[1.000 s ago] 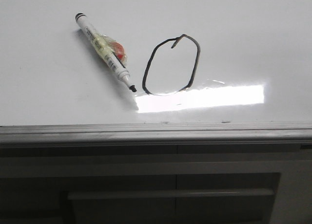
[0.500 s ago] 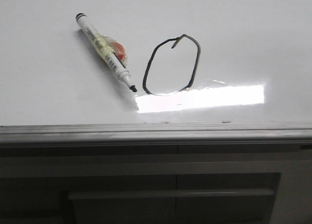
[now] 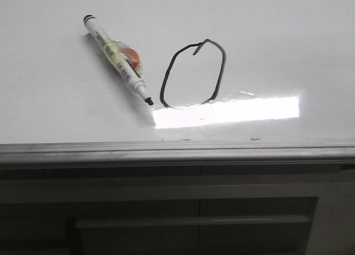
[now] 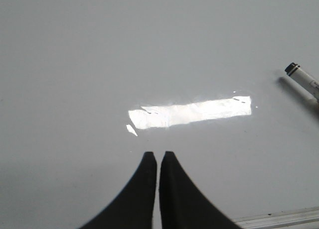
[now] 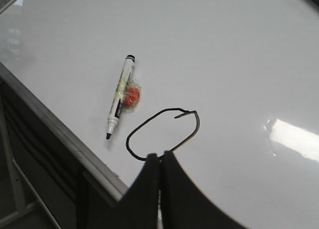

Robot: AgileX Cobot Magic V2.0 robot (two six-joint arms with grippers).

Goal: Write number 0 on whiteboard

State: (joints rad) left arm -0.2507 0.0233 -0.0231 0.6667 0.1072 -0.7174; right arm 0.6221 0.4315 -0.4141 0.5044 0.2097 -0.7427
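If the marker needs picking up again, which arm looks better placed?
Probably the right. Its wrist view shows the whole marker beside the number 0, just beyond the shut right gripper. The left gripper faces bare whiteboard, marker only at the frame's edge.

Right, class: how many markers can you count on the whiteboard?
1. The marker lies uncapped on the whiteboard, just left of the drawn 0, tip pointing toward it. None seems hidden.

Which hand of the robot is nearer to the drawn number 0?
The right. The right hand hangs just at the rim of the number 0, its fingers shut. The left hand, also shut, sees only bare whiteboard and the marker, no 0.
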